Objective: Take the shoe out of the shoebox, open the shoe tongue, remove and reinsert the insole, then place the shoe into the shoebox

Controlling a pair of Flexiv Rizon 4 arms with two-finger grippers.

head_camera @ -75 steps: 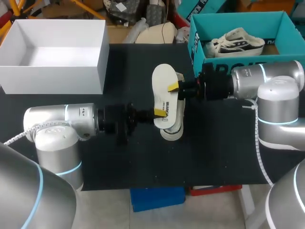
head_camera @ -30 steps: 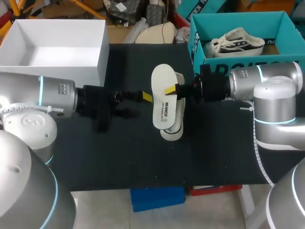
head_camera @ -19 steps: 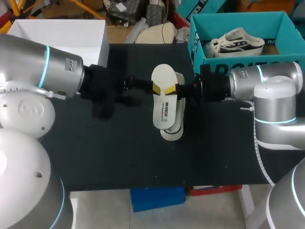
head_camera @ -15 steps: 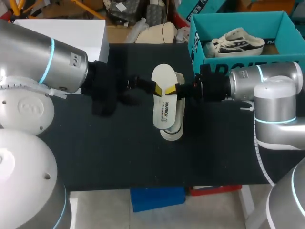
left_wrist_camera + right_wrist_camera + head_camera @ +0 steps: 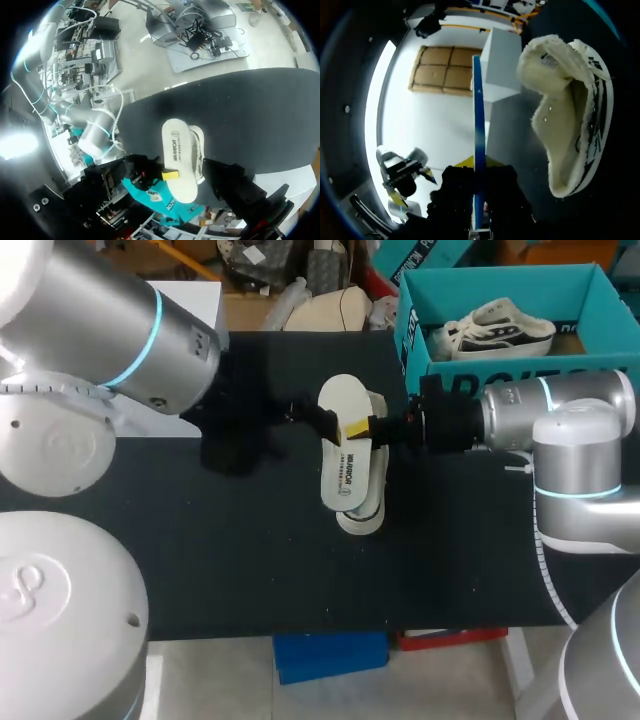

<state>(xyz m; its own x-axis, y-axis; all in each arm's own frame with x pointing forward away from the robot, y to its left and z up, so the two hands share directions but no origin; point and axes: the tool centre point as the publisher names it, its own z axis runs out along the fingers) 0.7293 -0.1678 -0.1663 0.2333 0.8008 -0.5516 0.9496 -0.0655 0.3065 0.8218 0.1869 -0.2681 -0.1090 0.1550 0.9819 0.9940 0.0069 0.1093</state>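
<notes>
The insole [image 5: 345, 445] is cream on top with a line of dark print, and the right wrist view shows it edge-on as bright blue. The shoe [image 5: 362, 518] beneath is white with black markings and a fuzzy cream lining. The shoebox [image 5: 500, 275] is teal, the table [image 5: 270, 560] black. The left arm [image 5: 130, 320] and right arm [image 5: 570, 400] are silver with glowing cyan rings. The right gripper [image 5: 358, 430] is black, tipped yellow.

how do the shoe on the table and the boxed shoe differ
The white tabletop shoe lies front-to-back, mostly covered by the white insole; the white boxed shoe, in the teal cardboard box, lies crosswise, uncovered. Both are white sneakers.
</notes>
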